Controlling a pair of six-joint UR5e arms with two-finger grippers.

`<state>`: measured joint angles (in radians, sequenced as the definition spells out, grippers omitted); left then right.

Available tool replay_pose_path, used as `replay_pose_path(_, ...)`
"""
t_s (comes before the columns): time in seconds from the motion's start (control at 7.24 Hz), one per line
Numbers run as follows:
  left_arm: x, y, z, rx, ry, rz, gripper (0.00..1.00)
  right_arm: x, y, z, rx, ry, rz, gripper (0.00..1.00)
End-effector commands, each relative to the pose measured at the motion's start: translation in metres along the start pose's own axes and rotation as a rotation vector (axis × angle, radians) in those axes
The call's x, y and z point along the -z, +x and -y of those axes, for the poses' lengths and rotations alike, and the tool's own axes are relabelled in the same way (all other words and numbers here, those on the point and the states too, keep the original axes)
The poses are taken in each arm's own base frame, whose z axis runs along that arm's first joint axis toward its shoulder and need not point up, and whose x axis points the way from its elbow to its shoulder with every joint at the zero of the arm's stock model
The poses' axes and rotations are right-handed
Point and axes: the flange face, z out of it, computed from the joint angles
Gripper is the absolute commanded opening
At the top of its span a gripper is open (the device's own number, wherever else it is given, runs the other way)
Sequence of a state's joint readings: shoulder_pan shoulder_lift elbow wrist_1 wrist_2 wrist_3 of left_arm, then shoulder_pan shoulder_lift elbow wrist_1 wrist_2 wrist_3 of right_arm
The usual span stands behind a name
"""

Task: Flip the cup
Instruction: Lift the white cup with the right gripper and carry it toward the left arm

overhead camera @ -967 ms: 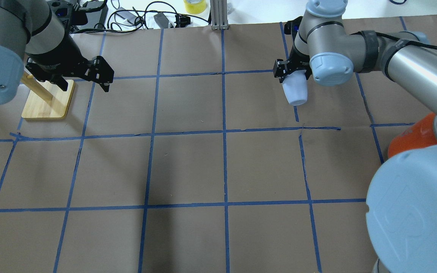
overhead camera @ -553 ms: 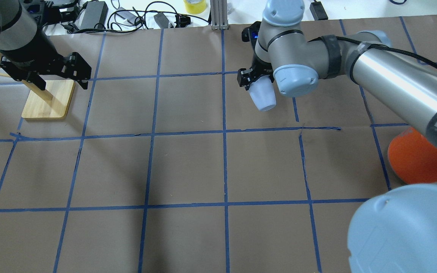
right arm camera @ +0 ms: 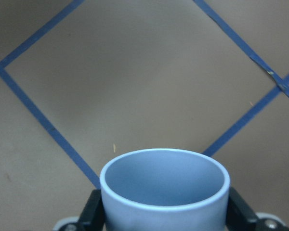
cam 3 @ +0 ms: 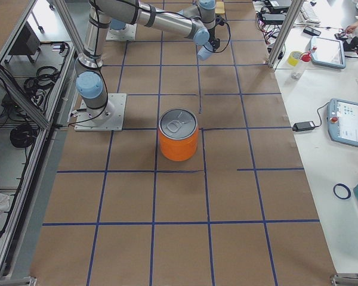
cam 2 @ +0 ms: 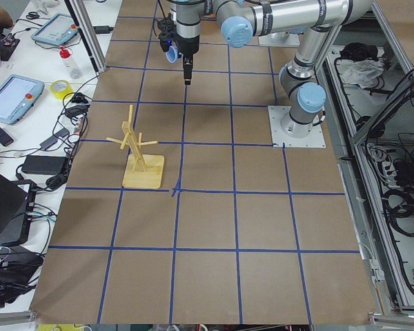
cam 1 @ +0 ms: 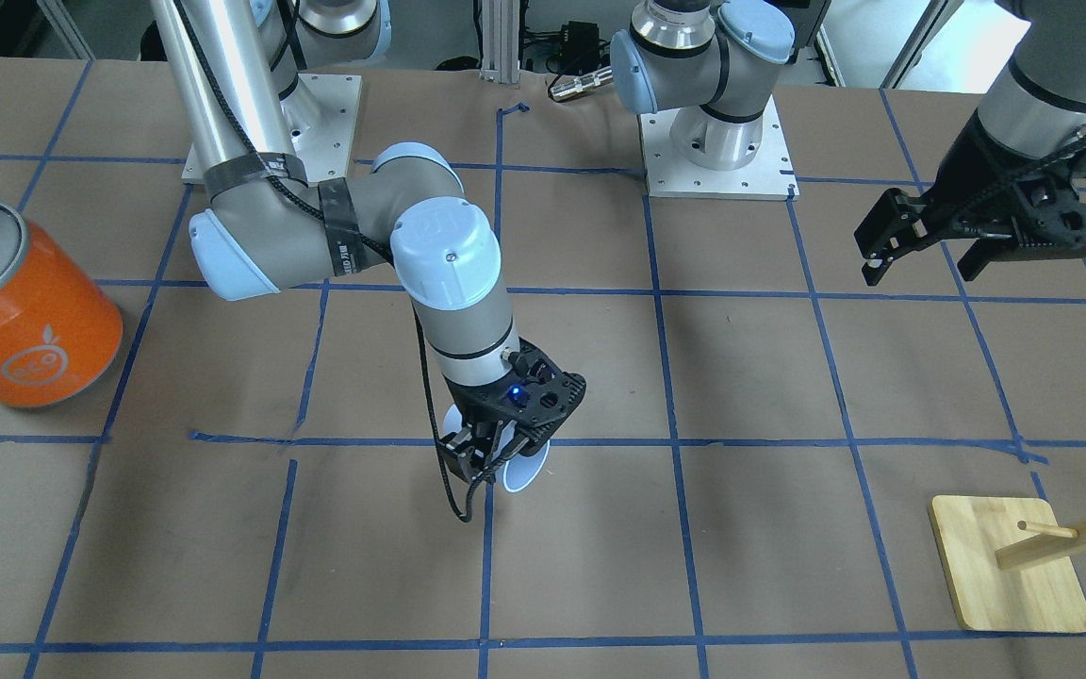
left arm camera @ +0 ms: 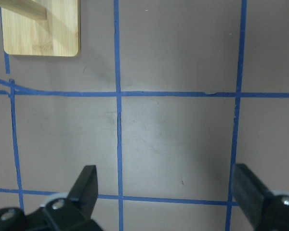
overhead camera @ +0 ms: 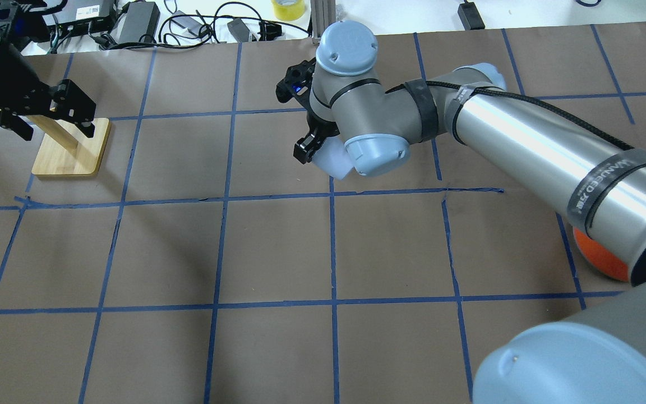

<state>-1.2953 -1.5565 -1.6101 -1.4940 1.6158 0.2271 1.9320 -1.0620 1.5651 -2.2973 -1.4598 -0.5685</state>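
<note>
cup (right arm camera: 164,192) | looking pale blue-white, tapered, handleless, smooth and matte, its hollow showing empty | being clamped by its sides in the right gripper (overhead camera: 313,150), hanging aloft | tilting, with its mouth pointing toward 11 o'clock in the overhead view | hovering at 12 o'clock of the central tape crossing (overhead camera: 332,194)

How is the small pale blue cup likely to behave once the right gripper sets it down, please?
Probably stiff: the cup shows an evenly round rim while the right gripper squeezes its walls. Its smooth, tapered walls could let it slip from the grip. Laid on its side, it would likely roll in a curve, being round and tapered.
</note>
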Motion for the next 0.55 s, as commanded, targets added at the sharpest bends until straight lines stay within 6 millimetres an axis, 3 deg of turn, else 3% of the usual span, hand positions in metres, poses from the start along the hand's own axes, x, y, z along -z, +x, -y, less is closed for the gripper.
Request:
replay_pose_path(0.0,-0.0028,-0.0026,-0.0031,0.006,-0.015,-0.010,1.00,-0.0353,-0.0307,0.0104,0.298,-0.004,0.001,0.00)
replay_pose_path(0.41,-0.0037,-0.0021,-0.0040,0.005,-0.017,-0.014,1.00,-0.0451,-0.0334,0.0097,0.424,-0.014,0.007,0.03)
